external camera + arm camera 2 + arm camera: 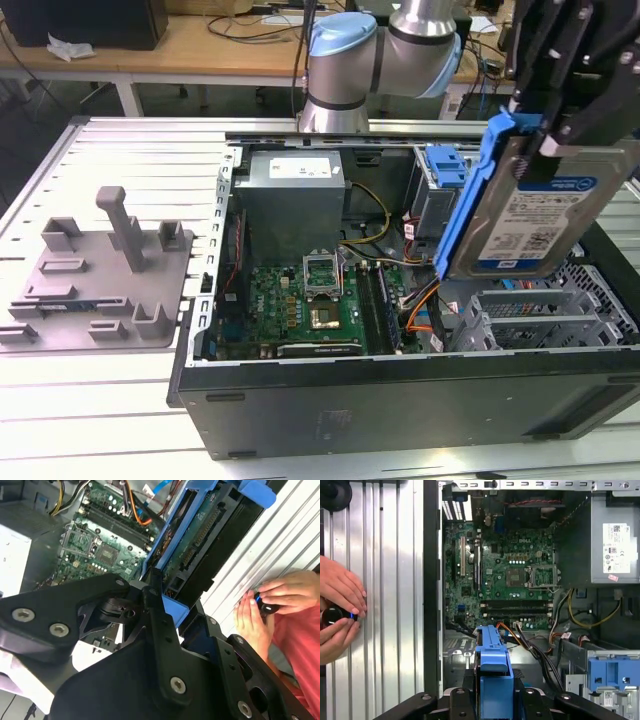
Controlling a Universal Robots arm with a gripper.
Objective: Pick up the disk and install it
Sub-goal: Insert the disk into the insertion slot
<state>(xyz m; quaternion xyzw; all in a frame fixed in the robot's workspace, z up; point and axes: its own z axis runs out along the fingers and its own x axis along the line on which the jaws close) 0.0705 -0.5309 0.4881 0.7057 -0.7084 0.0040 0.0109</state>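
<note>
The disk (540,220) is a silver hard drive with a white-and-blue label in a blue carrier frame. It hangs on edge above the open computer case (400,390), at the exterior view's right. My gripper (543,140) comes down from above and is shut on the disk's upper end. In the second wrist view the black fingers (155,605) clamp the blue frame, and the disk's (200,545) green circuit side shows. In the first wrist view the blue frame (492,665) stands edge-on between the gripper's (492,695) black links, over the case floor beside the motherboard (515,575).
Inside the case are a grey power supply (295,190), orange and yellow cables, and a blue-fronted drive cage (445,170). A grey plastic fixture (100,270) lies on the slatted table at the exterior view's left. A person's hands (337,610) hold a small black device beside the case.
</note>
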